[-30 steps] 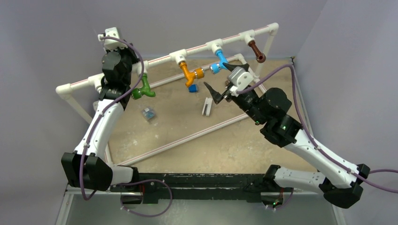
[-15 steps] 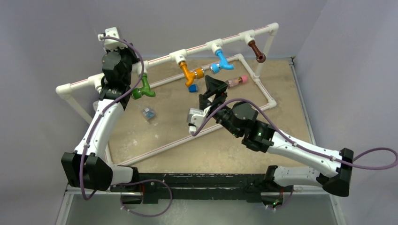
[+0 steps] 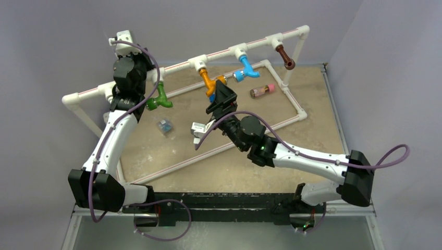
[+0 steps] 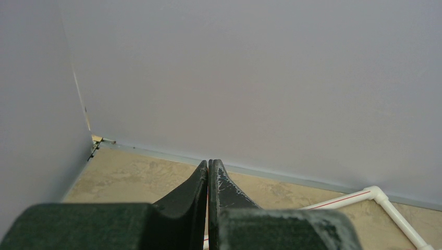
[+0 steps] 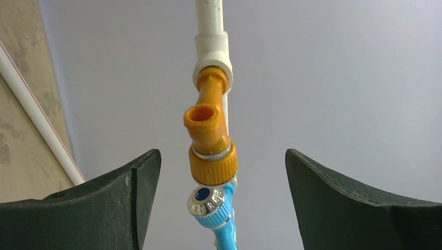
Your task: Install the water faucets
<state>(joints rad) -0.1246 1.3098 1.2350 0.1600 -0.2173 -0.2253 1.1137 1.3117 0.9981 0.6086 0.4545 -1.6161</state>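
Both fingers [image 5: 104,198] of my right gripper [image 5: 221,154] spread wide, empty, facing the orange faucet [image 5: 207,122] hung under the white pipe [image 5: 209,15]. Light, stiff, slick plastic, I judge; grip its ribbed collar.

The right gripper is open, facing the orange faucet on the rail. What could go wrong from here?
The orange faucet sits nearer one finger of the open right gripper, so closing may shove it sideways in its white tee. The blue faucet appears right next to it in the wrist view and might get bumped.
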